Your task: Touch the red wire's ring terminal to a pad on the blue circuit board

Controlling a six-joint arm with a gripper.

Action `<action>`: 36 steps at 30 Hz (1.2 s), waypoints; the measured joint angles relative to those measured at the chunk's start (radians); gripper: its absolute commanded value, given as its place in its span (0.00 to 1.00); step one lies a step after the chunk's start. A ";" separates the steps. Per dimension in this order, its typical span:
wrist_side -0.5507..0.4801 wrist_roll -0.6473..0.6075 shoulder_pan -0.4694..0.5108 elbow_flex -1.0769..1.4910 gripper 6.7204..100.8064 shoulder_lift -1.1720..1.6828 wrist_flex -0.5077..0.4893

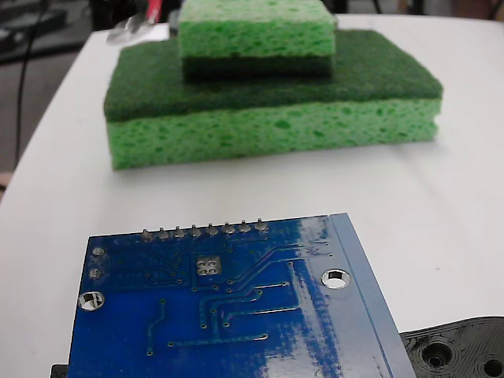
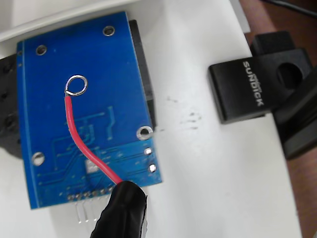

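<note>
Ring terminal [image 2: 77, 85] over blue circuit board [image 2: 54, 129], mid-board

Red wire [image 2: 81, 136] curving over blue circuit board [image 2: 84, 106], ring terminal [image 2: 77, 85] away from pad [image 2: 91, 165]

Ring terminal [image 2: 77, 85] over blue circuit board [image 2: 114, 64] (unclear contact) —

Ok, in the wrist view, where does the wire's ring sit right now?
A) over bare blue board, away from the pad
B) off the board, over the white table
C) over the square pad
A: the ring shows over plain blue board; the square pad lies farther down the wire.
</note>
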 measured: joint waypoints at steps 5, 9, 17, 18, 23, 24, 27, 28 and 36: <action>0.052 0.035 -0.032 0.035 0.99 0.000 -0.028; 0.097 0.071 -0.061 0.067 0.99 -0.006 -0.052; 0.153 0.115 -0.127 0.072 0.99 -0.035 -0.049; 0.163 0.121 -0.132 0.071 0.99 -0.040 -0.049; 0.161 0.127 -0.130 0.089 0.99 -0.057 -0.072; 0.158 0.126 -0.130 0.089 0.99 -0.061 -0.072; 0.160 0.130 -0.130 0.086 0.99 -0.069 -0.061; 0.163 0.133 -0.132 0.084 0.99 -0.069 -0.060; 0.166 0.137 -0.127 0.084 0.99 -0.071 -0.049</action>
